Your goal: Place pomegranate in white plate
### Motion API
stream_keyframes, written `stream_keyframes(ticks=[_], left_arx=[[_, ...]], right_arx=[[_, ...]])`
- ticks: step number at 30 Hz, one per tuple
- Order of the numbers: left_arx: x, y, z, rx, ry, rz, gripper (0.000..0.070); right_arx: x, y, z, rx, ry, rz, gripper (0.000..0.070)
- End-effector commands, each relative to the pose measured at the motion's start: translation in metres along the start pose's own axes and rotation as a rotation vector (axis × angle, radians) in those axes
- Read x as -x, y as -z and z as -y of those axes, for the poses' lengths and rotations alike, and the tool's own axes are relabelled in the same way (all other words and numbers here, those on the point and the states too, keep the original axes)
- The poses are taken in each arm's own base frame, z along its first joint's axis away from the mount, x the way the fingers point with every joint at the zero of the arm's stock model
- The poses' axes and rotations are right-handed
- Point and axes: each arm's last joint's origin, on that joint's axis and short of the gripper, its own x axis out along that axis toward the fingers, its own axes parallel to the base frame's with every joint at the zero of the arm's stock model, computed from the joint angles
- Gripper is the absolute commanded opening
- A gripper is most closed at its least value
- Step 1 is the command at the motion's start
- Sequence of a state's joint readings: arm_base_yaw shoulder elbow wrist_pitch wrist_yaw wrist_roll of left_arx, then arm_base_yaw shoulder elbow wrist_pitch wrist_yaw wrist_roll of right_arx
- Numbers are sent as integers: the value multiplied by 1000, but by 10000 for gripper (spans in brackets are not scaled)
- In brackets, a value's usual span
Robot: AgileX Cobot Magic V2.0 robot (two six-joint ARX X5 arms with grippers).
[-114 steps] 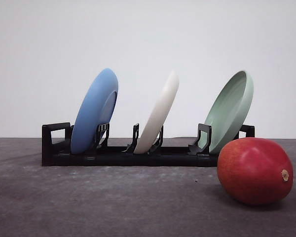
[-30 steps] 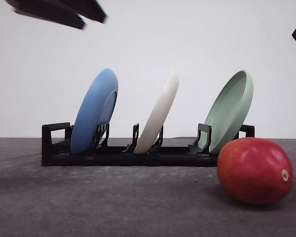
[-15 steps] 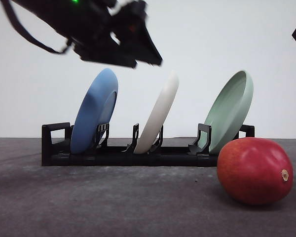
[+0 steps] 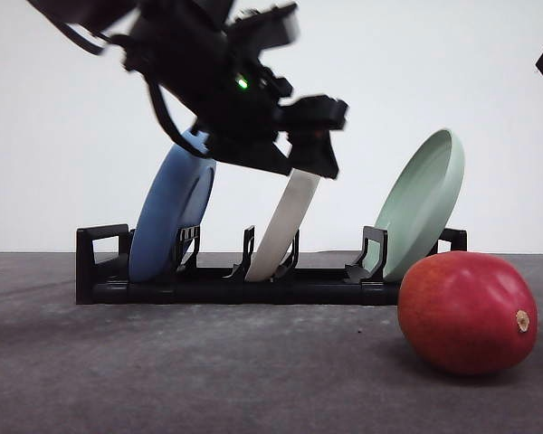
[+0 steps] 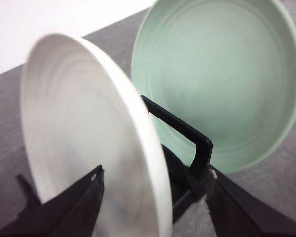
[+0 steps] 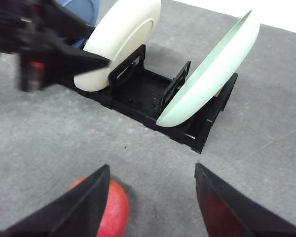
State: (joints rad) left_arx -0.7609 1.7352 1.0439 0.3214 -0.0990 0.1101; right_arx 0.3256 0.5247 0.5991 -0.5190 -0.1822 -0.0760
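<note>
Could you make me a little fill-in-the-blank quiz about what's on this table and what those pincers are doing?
1. The white plate stands on edge in a black ____.
2. The pomegranate lies on the grey table in front of the pale ____ plate.
3. The left pincer has its open fingers either side of the ____ plate's rim.
4. The right pincer hangs open above the ____.

Missing words: rack; green; white; pomegranate

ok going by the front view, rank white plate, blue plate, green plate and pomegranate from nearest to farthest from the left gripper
1. White plate: the left gripper hangs at its top edge, middle rack slot.
2. Blue plate: leftmost slot, partly behind the arm.
3. Green plate: rightmost slot; its rank against the blue plate is too close to call.
4. Pomegranate: on the table, front right.
</note>
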Motion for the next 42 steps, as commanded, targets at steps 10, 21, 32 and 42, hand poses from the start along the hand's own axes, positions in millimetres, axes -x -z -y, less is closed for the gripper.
stream_keyframes(ticks=[10, 21, 32, 42], left_arx=[[-10, -4, 3, 23, -28, 9, 177], [-5, -9, 6, 106, -20, 20, 32], [11, -27, 2, 195, -20, 75, 10], [26, -41, -1, 270, -15, 127, 10]], right_arx=[[2, -5, 0, 17, 5, 19, 348], [2, -5, 0, 17, 5, 19, 348], [2, -5, 0, 17, 5, 20, 348], [2, -5, 0, 16, 5, 19, 348]])
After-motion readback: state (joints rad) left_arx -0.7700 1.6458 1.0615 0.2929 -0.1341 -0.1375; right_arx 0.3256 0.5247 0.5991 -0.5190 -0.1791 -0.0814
